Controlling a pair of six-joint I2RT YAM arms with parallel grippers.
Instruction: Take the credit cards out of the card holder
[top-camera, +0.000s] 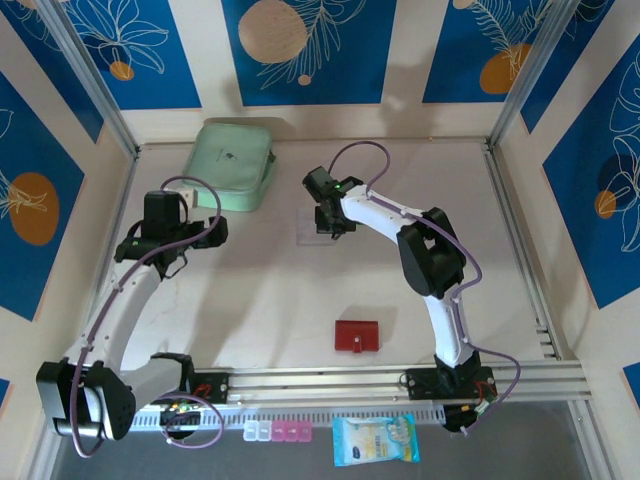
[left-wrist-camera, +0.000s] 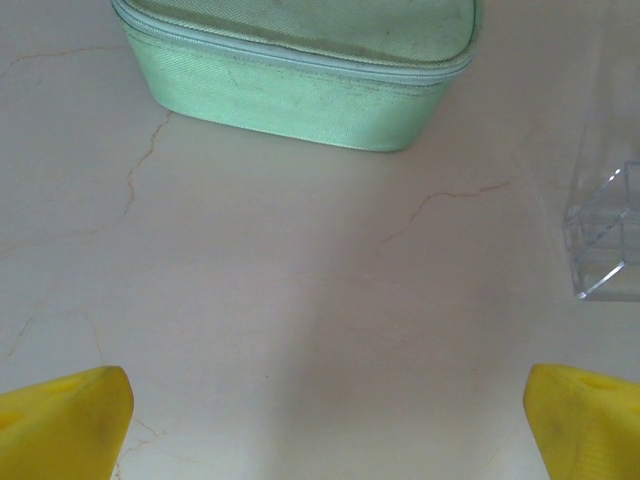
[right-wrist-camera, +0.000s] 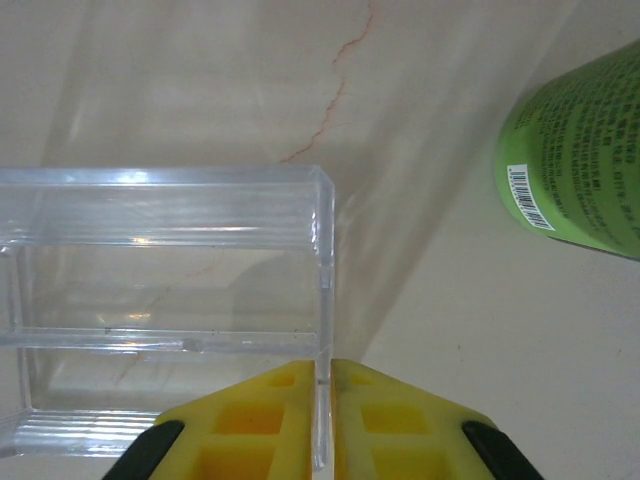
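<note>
The card holder (top-camera: 357, 335), a small dark red wallet, lies folded shut on the table in front of the right arm's base, apart from both grippers. The credit cards are hidden. My right gripper (top-camera: 330, 222) (right-wrist-camera: 325, 385) is far behind it at mid-table, its yellow fingers (right-wrist-camera: 270, 420) shut on the thin right wall of a clear plastic box (right-wrist-camera: 170, 260) (top-camera: 310, 235). My left gripper (top-camera: 213, 233) (left-wrist-camera: 325, 420) hovers open over bare table at the left, yellow fingertips (left-wrist-camera: 65, 420) wide apart with nothing between them.
A mint-green zip case (top-camera: 232, 163) (left-wrist-camera: 300, 70) lies at the back left, just ahead of the left gripper. The clear plastic box (left-wrist-camera: 605, 240) lies to that gripper's right. A green printed container (right-wrist-camera: 580, 160) stands right of the right gripper. Small packets lie below the front rail (top-camera: 400, 380).
</note>
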